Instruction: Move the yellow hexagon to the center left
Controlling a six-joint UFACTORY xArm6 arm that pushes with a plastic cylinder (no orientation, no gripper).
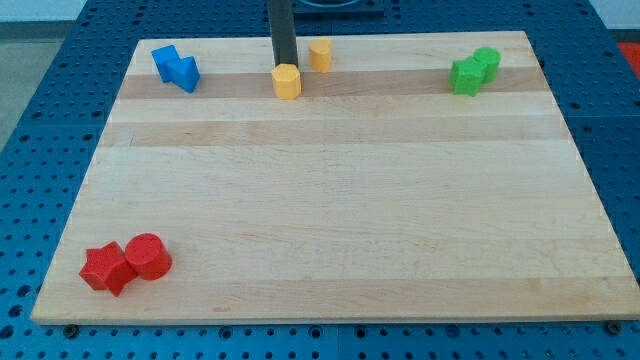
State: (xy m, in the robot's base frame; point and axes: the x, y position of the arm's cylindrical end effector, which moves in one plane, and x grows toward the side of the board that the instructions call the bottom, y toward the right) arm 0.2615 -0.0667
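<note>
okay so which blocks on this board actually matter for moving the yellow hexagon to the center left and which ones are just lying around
Part of the job:
yellow hexagon
my tip, right behind the hexagon at the view's top
board, whose center left is the goal

Just lying about:
other yellow block
blue blocks
green blocks
red blocks

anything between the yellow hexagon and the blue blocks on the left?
Nothing. In the camera view, only bare board lies between the yellow hexagon and the blue blocks. My tip sits just behind the hexagon.

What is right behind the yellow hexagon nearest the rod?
My dark rod stands directly behind the yellow hexagon block; the block covers my tip, so contact cannot be seen. A second yellow block sits behind it, toward the view's right.
</note>
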